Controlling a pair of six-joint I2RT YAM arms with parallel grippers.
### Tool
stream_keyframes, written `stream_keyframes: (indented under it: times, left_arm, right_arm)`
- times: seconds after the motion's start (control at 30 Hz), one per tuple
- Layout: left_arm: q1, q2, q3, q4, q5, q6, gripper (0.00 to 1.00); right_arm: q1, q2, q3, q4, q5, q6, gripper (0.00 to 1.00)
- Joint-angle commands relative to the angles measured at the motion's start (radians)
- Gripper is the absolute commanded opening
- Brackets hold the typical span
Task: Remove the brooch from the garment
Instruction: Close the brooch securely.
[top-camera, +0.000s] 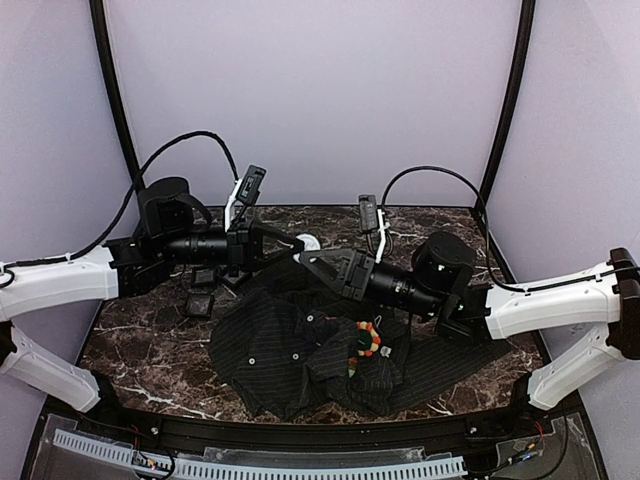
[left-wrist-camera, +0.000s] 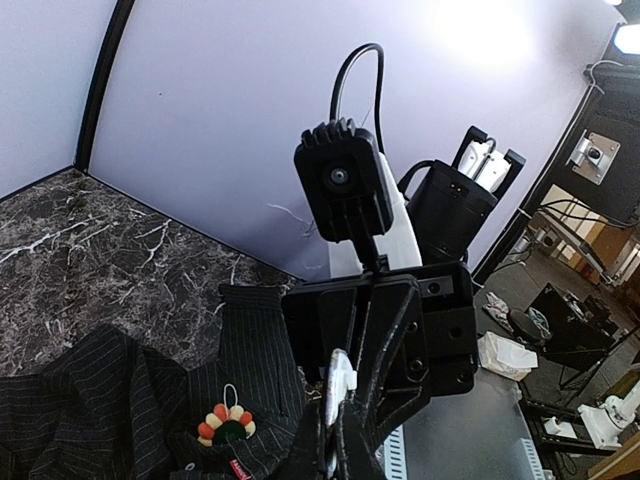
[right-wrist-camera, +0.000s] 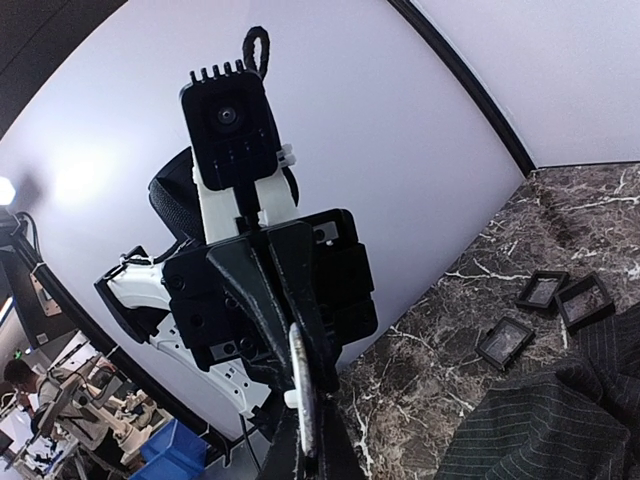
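Observation:
A round flower of orange, red and white petals with a green centre sits on the black pinstriped garment (top-camera: 290, 350) near the front. It also shows in the left wrist view (left-wrist-camera: 226, 424). My left gripper (top-camera: 292, 240) and right gripper (top-camera: 305, 257) meet tip to tip above the garment's far edge. Both are shut on the brooch, a small white disc (top-camera: 308, 242). The disc stands edge-on between the fingers in the left wrist view (left-wrist-camera: 340, 385) and the right wrist view (right-wrist-camera: 300, 385). Neither gripper touches the flower.
Several small square black boxes (top-camera: 200, 300) lie on the marble table (top-camera: 130, 340) left of the garment, also seen in the right wrist view (right-wrist-camera: 545, 290). Purple walls close the back and sides.

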Motion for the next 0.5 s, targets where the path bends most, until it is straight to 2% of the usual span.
stream_keyframes:
  times: [0.0, 0.47]
  left_arm:
    - [-0.007, -0.035, -0.015, 0.024, 0.035, 0.027, 0.01]
    - [-0.006, -0.077, -0.038, 0.024, -0.031, 0.039, 0.01]
  right_arm:
    - [-0.061, 0.006, -0.043, -0.018, 0.128, 0.082, 0.00]
    - [-0.086, 0.013, -0.072, -0.043, 0.160, 0.172, 0.00]
